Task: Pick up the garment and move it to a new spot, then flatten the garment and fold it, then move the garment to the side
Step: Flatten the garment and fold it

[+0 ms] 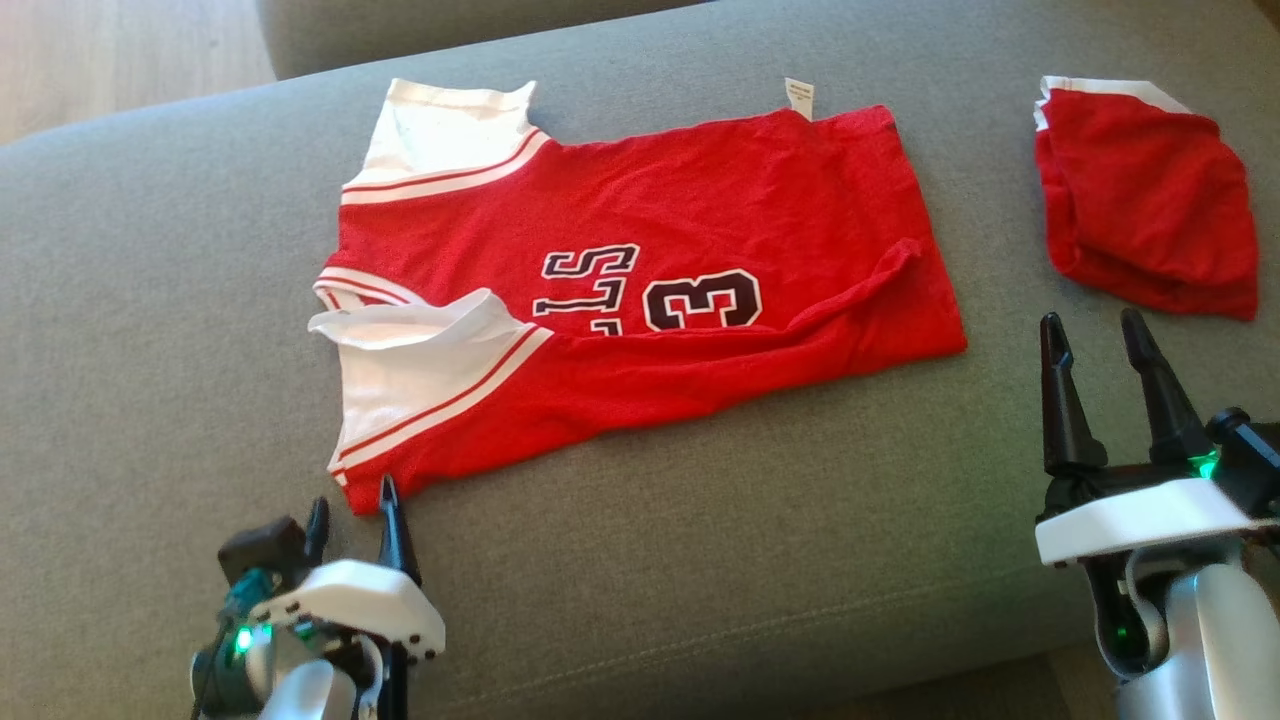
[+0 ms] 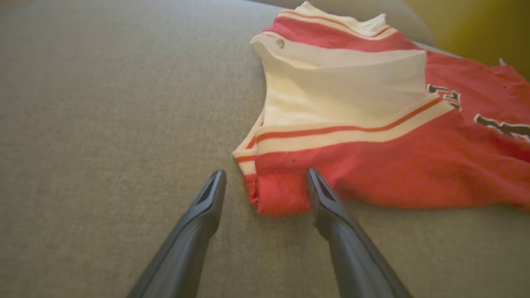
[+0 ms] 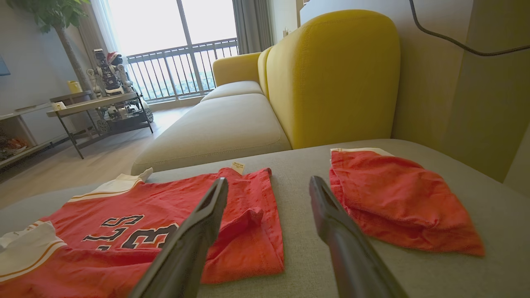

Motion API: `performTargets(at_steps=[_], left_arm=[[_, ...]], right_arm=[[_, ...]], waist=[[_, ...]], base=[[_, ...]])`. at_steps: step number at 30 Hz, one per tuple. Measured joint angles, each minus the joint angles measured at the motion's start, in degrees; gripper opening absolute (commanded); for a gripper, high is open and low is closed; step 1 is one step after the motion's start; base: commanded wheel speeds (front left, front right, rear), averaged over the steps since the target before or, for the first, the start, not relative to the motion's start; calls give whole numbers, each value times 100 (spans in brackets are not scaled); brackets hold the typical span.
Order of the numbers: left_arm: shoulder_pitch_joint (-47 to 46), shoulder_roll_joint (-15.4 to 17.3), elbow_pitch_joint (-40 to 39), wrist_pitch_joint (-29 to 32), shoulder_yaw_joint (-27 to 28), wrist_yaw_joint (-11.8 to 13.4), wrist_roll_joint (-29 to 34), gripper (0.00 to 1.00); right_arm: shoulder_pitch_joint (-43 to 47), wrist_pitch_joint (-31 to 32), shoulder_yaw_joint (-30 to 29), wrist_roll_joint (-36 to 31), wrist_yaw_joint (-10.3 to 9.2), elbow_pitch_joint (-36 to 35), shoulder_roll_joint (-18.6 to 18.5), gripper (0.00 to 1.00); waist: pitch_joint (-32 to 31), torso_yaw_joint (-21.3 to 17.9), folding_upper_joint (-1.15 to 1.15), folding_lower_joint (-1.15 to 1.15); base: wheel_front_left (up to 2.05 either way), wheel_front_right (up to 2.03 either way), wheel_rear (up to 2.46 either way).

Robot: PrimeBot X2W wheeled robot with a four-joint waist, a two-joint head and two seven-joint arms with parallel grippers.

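Your jaws are long, dark, tapered fingers [image 1: 1062,400]; white shells [image 1: 350,600] behind them carry small dark screws beside glowing green lights [image 1: 240,640].

A broad grey upholstered seat [image 1: 700,560] fills the foreground. On its right part lies a folded red cloth with a white edge [image 1: 1145,200]. Behind the seat stands a yellow sofa back [image 3: 331,74] with a pale beige seat cushion [image 3: 223,124] running toward a balcony railing [image 3: 182,66] outside tall windows, with a grey curtain [image 3: 252,20] beside them. On the wooden floor [image 3: 83,165] a wheeled robot stands behind a low table [image 3: 95,103], near a leafy plant [image 3: 49,12]. A black cable [image 3: 447,39] hangs across the wall.
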Motion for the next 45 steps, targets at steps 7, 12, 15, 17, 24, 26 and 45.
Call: performTargets(at_steps=[7,12,15,17,24,26,45], left_arm=[[-250,-1,577,-4,-94,144,-174,100],[-452,-3,767,-21,-187,94,-316,0],[-471,-8,782,-21,-214,32,-341,0],[-469,-26,668,1,-191,33,-326,0],[-375,-27,-376,4,62,42,205,0],[-272,-26,-646,4,108,41,343,0],[-73,-25,-910,4,-270,-62,516,0]], right_arm=[[-1,0,-24,0,0,16,10,100],[0,1,-27,1,0,258,19,100],[-1,34,-42,2,0,415,25,100],[-8,102,-93,38,0,541,31,100],[-332,425,-354,840,0,1359,40,100],[-503,520,-466,1260,0,1731,41,100],[-2178,620,111,3063,0,4475,33,100]], waist=[[33,-96,0,0],[37,-51,0,0],[26,3,0,0],[23,46,0,0],[25,222,0,0],[27,281,0,0],[224,608,0,1]], base=[[0,0,0],[0,0,0],[0,0,0],[0,0,0],[0,0,0],[0,0,0],[0,0,0]])
